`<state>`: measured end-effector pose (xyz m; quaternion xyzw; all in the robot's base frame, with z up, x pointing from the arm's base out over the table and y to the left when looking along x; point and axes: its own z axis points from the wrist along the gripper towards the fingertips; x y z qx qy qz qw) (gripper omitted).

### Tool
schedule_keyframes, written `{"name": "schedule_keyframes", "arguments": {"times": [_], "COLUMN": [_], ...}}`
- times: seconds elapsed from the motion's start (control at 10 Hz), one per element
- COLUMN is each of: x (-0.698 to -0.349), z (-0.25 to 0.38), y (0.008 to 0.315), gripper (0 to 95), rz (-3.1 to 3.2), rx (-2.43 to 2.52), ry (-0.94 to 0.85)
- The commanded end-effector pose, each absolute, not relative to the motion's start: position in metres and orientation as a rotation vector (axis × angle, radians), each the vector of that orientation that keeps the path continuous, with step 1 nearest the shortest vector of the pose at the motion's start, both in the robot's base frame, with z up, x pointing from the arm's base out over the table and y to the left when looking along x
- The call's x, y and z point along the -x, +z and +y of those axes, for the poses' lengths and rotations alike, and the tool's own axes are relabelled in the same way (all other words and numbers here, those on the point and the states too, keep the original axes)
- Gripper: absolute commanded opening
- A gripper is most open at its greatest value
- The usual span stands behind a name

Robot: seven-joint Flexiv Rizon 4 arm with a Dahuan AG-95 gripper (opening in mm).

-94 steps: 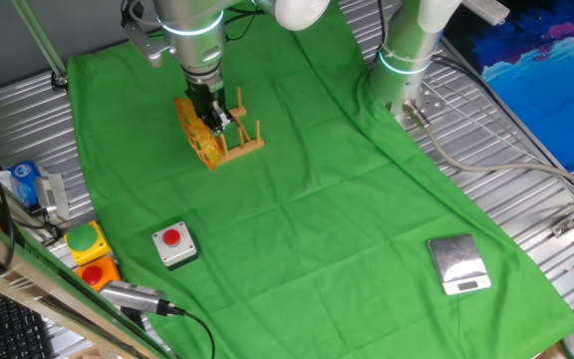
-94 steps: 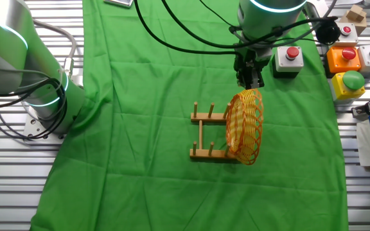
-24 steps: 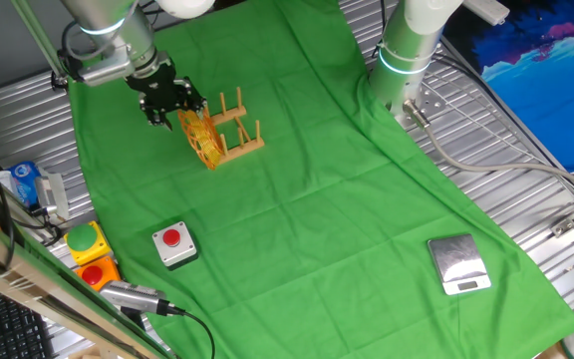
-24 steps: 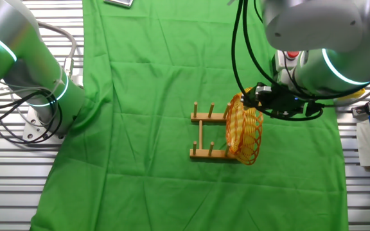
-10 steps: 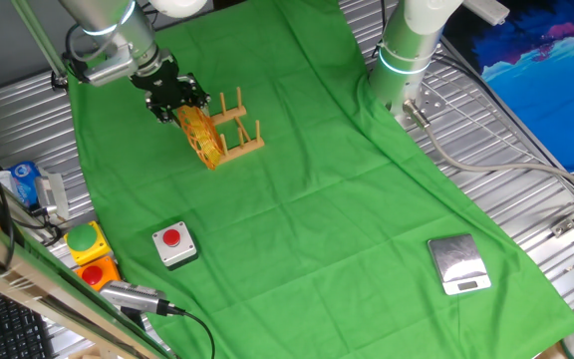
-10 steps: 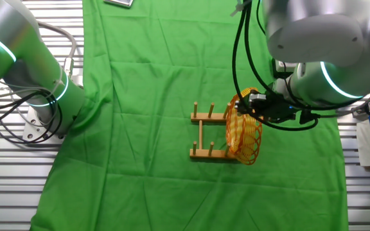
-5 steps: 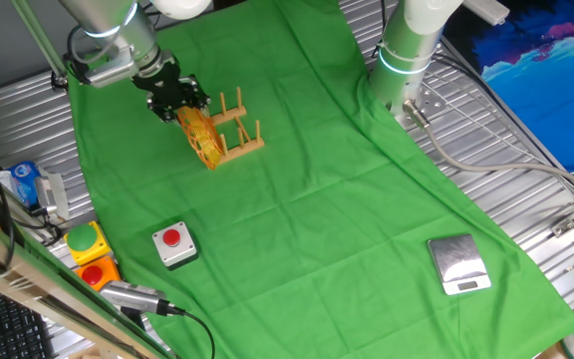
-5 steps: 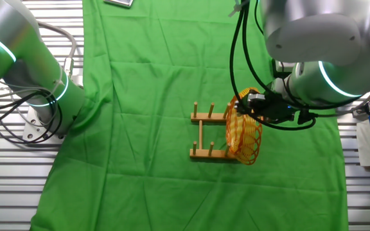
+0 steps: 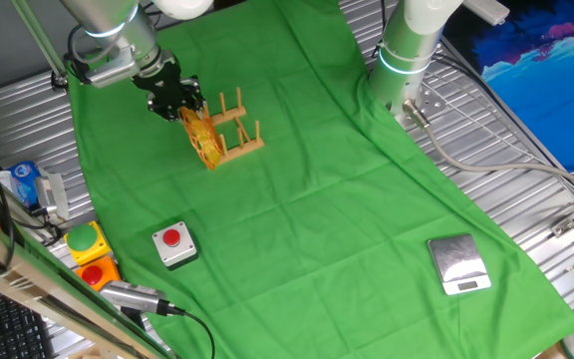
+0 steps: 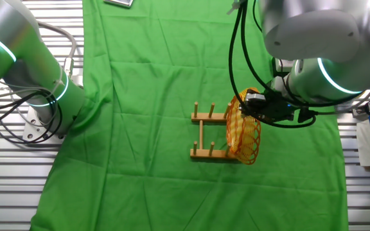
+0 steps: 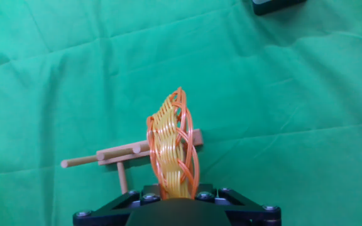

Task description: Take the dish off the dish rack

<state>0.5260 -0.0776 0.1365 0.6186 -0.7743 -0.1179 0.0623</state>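
While the dish (image 9: pixel 200 138) stands on edge at one end of the dish rack (image 9: pixel 235 128), the gripper (image 9: pixel 179 103) sits at its rim, reaching in from the side away from the rack. In the other fixed view the gripper (image 10: pixel 248 106) meets the upper rim of the dish (image 10: pixel 243 131), and the dish rack (image 10: pixel 208 133) lies just beside it, its upright pegs showing on the side away from the arm. Seen along the fingers, the dish (image 11: pixel 172 148) rises edge-on from the middle of the black gripper body, its rim running down between the two sides, so the fingers appear to be pinching it; the fingertips themselves are hidden, so the grip cannot be confirmed from contact alone. Behind the dish in that view, the dish rack (image 11: pixel 115 157) shows its base and a few pegs. Everything rests on a green cloth (image 9: pixel 297 199) spread over the table. Well apart from the rack, a grey box with a red button (image 9: pixel 174 245) sits near the cloth's edge, and a small metal scale (image 9: pixel 457 264) lies toward the opposite end. A second robot arm (image 9: pixel 407 50) stands at the cloth's border.
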Motion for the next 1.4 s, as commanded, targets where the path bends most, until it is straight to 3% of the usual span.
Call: {"name": "schedule_keyframes", "arguments": {"times": [0.1,0.6,1.4], "x": [-0.528,-0.527,-0.527], "z": [-0.078,-0.078,-0.077], "y": [0.138,0.141,0.149], "gripper": [0.0,0.0,0.0], "rz": [-2.367,-2.394,-2.429], "rx": [-1.828,-1.749,-1.631], "ry": [-0.359,-0.385,-0.568]}}
